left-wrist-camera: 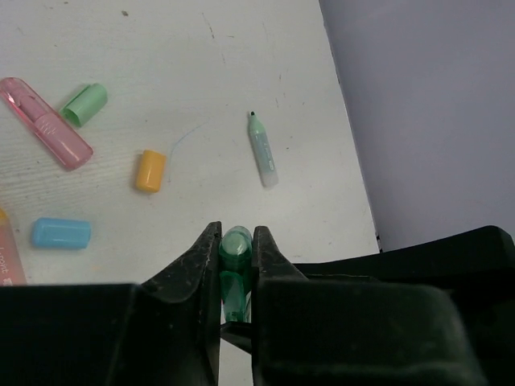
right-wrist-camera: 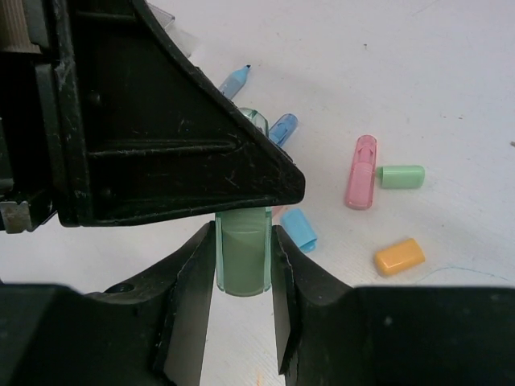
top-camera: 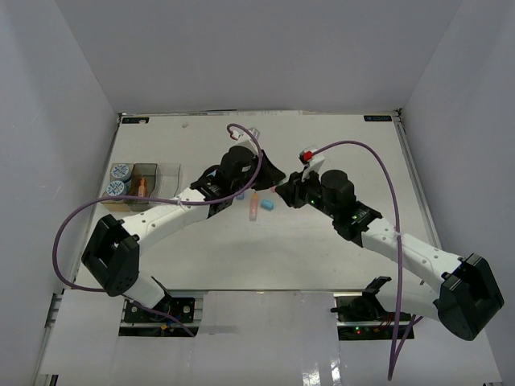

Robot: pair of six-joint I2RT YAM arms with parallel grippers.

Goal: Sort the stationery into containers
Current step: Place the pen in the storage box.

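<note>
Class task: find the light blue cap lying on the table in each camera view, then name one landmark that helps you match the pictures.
Top external: blue cap near the picture's centre, right beside a pink piece.
Left wrist: blue cap at lower left.
Right wrist: blue cap just right of centre.
Landmark: orange cap, in both wrist views; not made out from above.

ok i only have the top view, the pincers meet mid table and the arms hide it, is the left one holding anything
observer: Yes, the left pincer is shut on a green piece.
operator: and the right
observer: The right pincer grips a pale green barrel, with the left pincer right at its far end.
operator: anything loose under there
observer: An uncapped mint pen lies on the table beyond the left pincer.
</note>
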